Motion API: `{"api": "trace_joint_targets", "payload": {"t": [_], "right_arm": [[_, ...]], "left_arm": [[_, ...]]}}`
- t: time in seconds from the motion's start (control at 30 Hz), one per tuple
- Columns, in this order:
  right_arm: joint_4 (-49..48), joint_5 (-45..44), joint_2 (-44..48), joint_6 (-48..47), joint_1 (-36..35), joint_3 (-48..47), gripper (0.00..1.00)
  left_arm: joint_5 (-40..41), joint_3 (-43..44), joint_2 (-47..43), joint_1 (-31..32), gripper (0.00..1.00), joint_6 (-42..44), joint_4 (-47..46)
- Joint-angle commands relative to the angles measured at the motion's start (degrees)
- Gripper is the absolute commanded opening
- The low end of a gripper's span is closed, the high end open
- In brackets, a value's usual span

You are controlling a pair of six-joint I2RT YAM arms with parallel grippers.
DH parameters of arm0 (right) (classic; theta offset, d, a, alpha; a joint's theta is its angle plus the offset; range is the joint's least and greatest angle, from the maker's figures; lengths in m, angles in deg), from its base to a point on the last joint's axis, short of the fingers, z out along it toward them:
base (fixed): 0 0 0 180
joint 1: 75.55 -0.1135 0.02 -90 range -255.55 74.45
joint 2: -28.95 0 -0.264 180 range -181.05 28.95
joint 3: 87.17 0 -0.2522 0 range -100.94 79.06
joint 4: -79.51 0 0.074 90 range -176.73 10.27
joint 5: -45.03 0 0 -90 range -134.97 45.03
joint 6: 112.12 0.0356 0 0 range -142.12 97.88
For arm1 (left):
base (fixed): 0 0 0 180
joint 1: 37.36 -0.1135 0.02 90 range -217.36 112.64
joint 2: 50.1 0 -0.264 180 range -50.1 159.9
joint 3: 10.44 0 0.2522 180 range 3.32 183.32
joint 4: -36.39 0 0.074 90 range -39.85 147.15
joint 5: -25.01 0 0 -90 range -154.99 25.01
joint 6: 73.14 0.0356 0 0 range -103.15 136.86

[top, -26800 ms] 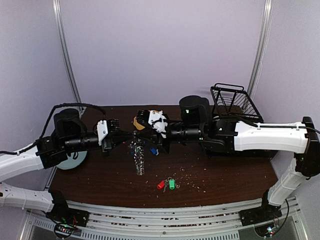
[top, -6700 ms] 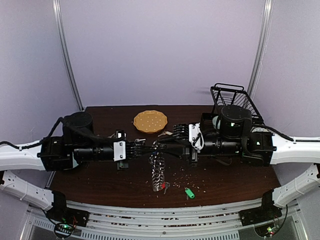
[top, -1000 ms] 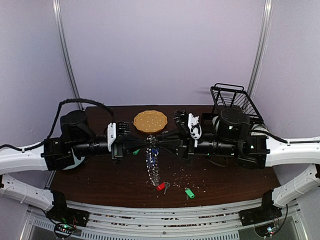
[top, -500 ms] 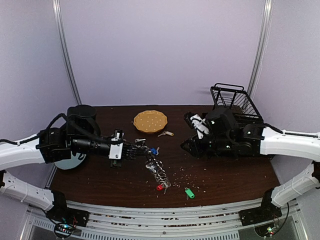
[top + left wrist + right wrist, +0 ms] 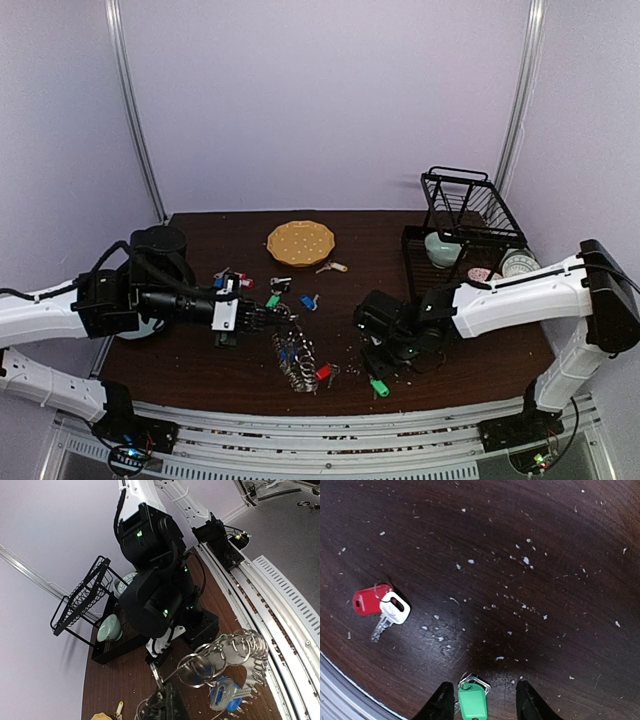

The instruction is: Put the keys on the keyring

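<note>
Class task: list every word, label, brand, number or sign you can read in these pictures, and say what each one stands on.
No text can be read in any view.
Red and white key tag: only a dark mark, too small to read.
Green key tag: plain face, no writing visible.
Blue key tag on the keyring: blurred, nothing legible.

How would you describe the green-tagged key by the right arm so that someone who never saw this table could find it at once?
Start at the dark table and go to its near edge, below the right gripper. A key with a green tag lies flat there between the open fingers. Its nearest neighbour carries red and white tags; this one is plain green.
</note>
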Motion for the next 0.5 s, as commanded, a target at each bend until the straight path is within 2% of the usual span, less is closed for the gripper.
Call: {"api": "trace_joint_targets", "payload": {"t": [0.0,0.13,0.47], "right_arm": [[1.2,-2.1,-2.5,4.0,-0.3,-1.8,0.39],[-0.5,-0.3,-4.4,4.3,-0.4,-1.8,0.32],[-1.3,1.2,-5.8,3.6,-1.5,-4.7,0.34]], "left_arm": [[0.2,0.1,-1.4,0.2,0.00,-1.2,-5.5],[0.7,-0.2,-1.4,0.2,0.00,-1.0,-5.5],[1.4,-0.5,-0.8,0.1,0.00,-0.6,-5.4]]}}
